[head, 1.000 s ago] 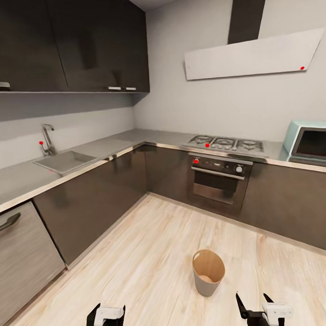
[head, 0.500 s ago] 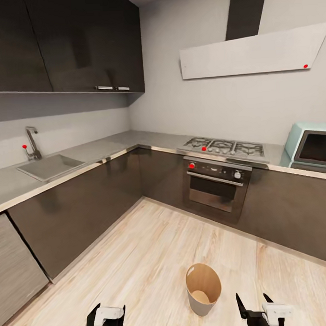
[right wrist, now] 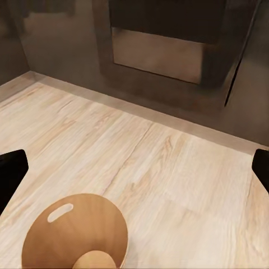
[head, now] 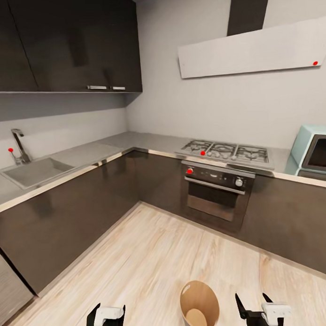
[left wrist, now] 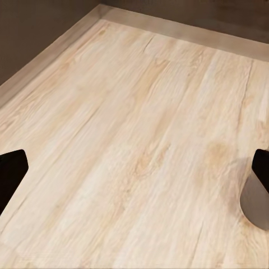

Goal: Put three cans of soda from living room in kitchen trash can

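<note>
I have both grippers low at the near edge of my head view, and both are empty. The left gripper [head: 105, 320] hangs at the near left with its dark fingers apart; from its wrist camera the fingertips [left wrist: 12, 174] sit at opposite edges with bare plank floor [left wrist: 134, 145] between them, so it is spread wide. The right gripper [head: 255, 310] is at the near right, its two black prongs splayed, and its wrist camera also shows the tips far apart, so it too stands wide open.

Between the two grippers, closer to the right one, the tash can [head: 199, 305] stands upright on the pale floor [head: 152, 257], touching neither gripper. Its lower part is cut off by the near edge of the head view. From the right wrist I look down into its tan inside [right wrist: 75, 232] and see a handle slot in the wall; I cannot tell what lies at the bottom.

Beyond it the kitchen wraps around: dark glossy cabinets [head: 80, 203] under a steel counter [head: 101, 148], a sink [head: 34, 170] with a tap at the left, the oven [head: 215, 191] with a red knob under a gas hob [head: 226, 151] straight ahead, a pale hood [head: 253, 49] above, and a mint microwave [head: 315, 153] cut off at the far right.
</note>
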